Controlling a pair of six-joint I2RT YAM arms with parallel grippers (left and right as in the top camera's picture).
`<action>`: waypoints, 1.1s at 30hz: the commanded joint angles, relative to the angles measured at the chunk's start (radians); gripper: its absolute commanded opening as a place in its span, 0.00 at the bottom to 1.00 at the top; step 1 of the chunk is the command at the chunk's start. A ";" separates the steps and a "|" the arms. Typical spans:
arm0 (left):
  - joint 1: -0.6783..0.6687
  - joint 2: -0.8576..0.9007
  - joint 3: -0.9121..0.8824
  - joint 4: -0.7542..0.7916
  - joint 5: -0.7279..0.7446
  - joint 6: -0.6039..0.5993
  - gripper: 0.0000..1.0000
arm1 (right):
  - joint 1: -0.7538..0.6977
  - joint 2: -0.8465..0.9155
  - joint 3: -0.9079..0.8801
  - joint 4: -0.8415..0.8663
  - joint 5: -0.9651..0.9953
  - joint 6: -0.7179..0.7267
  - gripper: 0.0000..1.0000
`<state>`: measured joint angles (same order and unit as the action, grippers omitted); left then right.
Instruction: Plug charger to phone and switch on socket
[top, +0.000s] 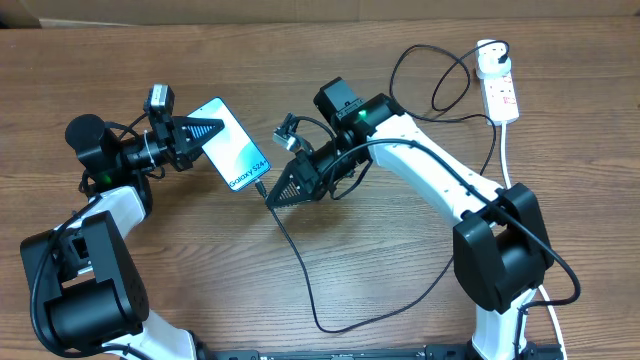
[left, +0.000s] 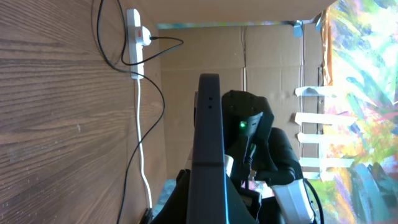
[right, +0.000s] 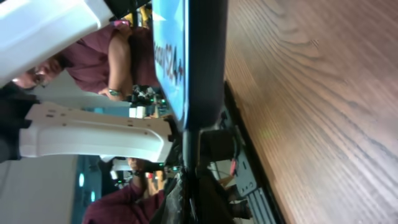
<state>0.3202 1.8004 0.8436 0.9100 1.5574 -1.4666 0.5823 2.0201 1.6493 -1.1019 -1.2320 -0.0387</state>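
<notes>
**Colleague:** What do you count on the table?

**Operator:** I see one phone (top: 235, 145), one charger (top: 297, 256), one power strip (top: 500, 92) and my two arms. The phone's screen faces up, glowing blue-teal, with dark text reading "Galaxy S24+". It sits left of centre, angled across the wood.

**Colleague:** What are the grippers doing?

**Operator:** My left gripper (top: 212, 132) is clamped on the phone's upper-left side; from the left wrist camera the phone stands edge-on between the fingers. My right gripper (top: 272, 193) is closed on the charger's connector end, right at the phone's lower short edge. I cannot tell whether the tip is seated in the port.

**Colleague:** What holds what?

**Operator:** The power strip lies at the far right edge, well apart from the phone. Its far end outlet holds the charger's round white plug (top: 489, 63). The thin black cable loops beside the strip, runs under my right arm, sweeps toward the near edge and climbs back to the connector. A thick white cord (top: 507, 150) trails from the strip toward me. The switches are too small for me to read.

**Colleague:** And the surroundings?

**Operator:** The table (top: 120, 60) is brown wood grain. A cardboard wall (left: 249, 56) stands behind it, with a colourful patterned sheet (left: 367, 93) beside that. A person in a maroon shirt (right: 134, 59) shows in the right wrist view.
</notes>
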 joint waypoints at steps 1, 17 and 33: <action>-0.006 0.006 0.023 0.008 0.023 -0.015 0.04 | -0.006 0.003 0.018 -0.021 -0.072 -0.064 0.03; -0.006 0.006 0.023 0.008 0.023 -0.016 0.04 | -0.008 0.034 -0.023 -0.002 -0.206 -0.124 0.03; -0.006 0.006 0.023 0.008 0.023 -0.031 0.04 | -0.020 0.060 -0.023 0.000 -0.172 -0.124 0.03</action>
<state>0.3202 1.8004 0.8436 0.9100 1.5578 -1.4715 0.5705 2.0735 1.6329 -1.0992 -1.4052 -0.1516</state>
